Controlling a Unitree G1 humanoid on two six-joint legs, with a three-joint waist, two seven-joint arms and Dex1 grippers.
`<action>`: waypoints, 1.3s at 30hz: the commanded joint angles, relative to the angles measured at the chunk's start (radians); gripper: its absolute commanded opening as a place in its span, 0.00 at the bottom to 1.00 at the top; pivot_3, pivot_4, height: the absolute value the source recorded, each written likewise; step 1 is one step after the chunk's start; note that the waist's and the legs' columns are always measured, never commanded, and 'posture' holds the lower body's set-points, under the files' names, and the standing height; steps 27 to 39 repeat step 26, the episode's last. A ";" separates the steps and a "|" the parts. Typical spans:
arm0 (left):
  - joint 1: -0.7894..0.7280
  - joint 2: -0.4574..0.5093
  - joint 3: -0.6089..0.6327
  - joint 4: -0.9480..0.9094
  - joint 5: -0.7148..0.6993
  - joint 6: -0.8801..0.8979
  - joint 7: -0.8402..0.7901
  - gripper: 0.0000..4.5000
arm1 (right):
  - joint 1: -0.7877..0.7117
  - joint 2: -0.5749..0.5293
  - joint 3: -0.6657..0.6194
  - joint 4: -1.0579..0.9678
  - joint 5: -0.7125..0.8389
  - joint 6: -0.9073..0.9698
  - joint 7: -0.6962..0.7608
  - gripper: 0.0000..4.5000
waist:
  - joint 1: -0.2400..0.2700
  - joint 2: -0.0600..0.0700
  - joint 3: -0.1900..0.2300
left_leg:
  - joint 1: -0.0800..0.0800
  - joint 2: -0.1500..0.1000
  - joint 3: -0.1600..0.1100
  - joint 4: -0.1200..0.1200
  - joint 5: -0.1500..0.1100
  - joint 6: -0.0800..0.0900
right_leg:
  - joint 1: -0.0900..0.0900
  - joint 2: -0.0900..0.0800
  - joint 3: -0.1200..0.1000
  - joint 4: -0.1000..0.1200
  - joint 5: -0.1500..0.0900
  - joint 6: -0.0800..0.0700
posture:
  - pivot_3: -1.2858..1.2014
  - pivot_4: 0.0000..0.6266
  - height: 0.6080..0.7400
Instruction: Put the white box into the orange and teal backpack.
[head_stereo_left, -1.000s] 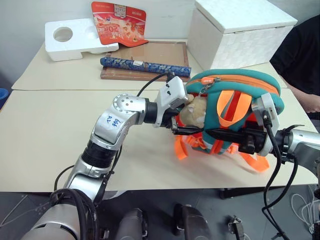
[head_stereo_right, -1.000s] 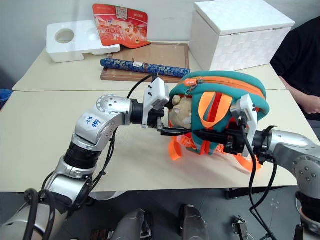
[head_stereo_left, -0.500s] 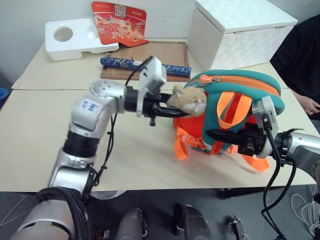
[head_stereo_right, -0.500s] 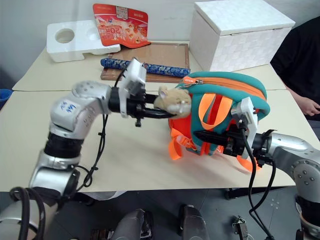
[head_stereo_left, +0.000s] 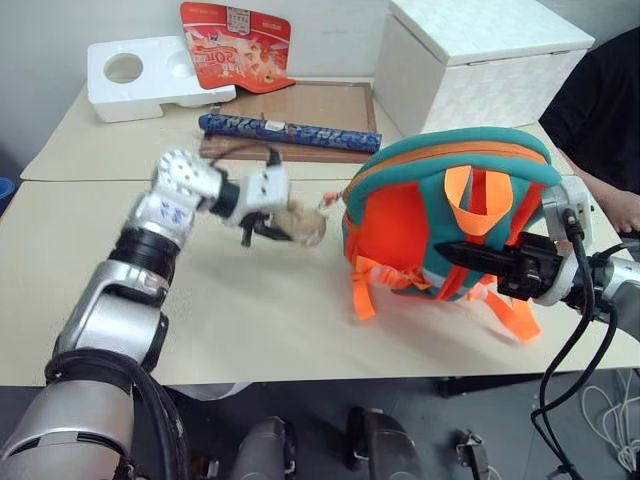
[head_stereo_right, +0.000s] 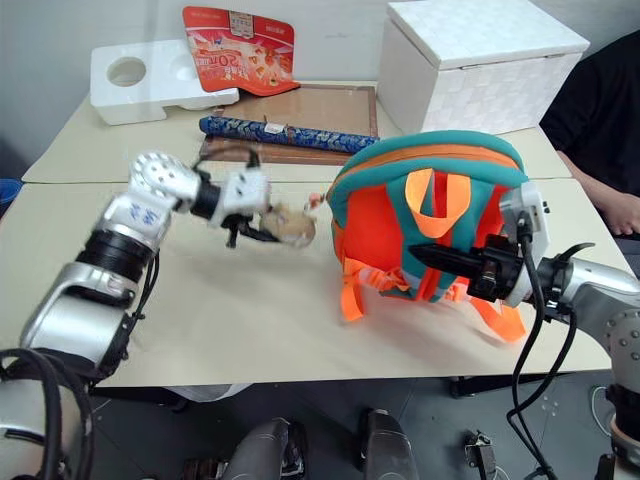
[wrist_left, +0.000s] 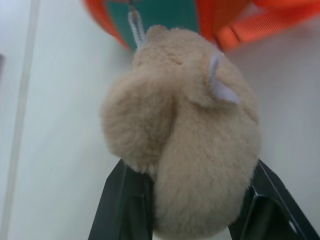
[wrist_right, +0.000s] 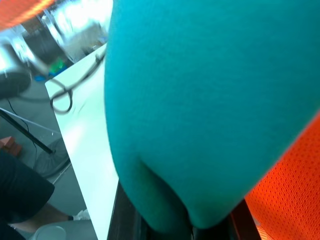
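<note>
Left tool (head_stereo_left: 285, 228), clamping the tan plush toy (head_stereo_left: 303, 227), has swung away from the orange and teal backpack (head_stereo_left: 440, 220); right tool (head_stereo_left: 450, 254) pinches teal fabric. Pull gently, avoid tipping.

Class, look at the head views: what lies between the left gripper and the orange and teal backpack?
The tan plush toy, clamped by the left gripper; its short cord reaches the orange and teal backpack, clearest in the left wrist view.
</note>
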 joint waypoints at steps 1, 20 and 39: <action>0.052 -0.046 -0.018 -0.038 0.041 0.002 0.032 0.29 | -0.032 -0.006 -0.035 -0.005 -0.021 -0.048 -0.016 0.00 | 0.002 0.000 0.000 | 0.000 0.000 0.000 0.000 0.000 0.000 | 0.000 0.000 0.000 0.000 0.000 0.000 | 0.52 0.24 1.00; 0.253 0.364 0.520 -0.563 -0.520 0.854 -0.193 1.00 | 0.122 -0.506 -0.184 0.528 -0.384 -0.249 0.614 1.00 | -0.001 0.000 0.000 | 0.002 0.000 -0.001 0.001 0.000 0.000 | 0.003 0.000 0.000 -0.001 0.000 0.000 | 0.52 0.24 1.00; 0.263 0.455 0.687 -0.678 -0.671 0.999 -0.117 1.00 | 0.054 -0.539 -0.203 0.716 -0.406 -0.270 0.683 1.00 | -0.004 0.001 0.000 | 0.002 0.001 -0.001 0.001 0.000 -0.001 | 0.003 0.000 0.004 -0.002 0.000 0.000 | 0.52 0.24 1.00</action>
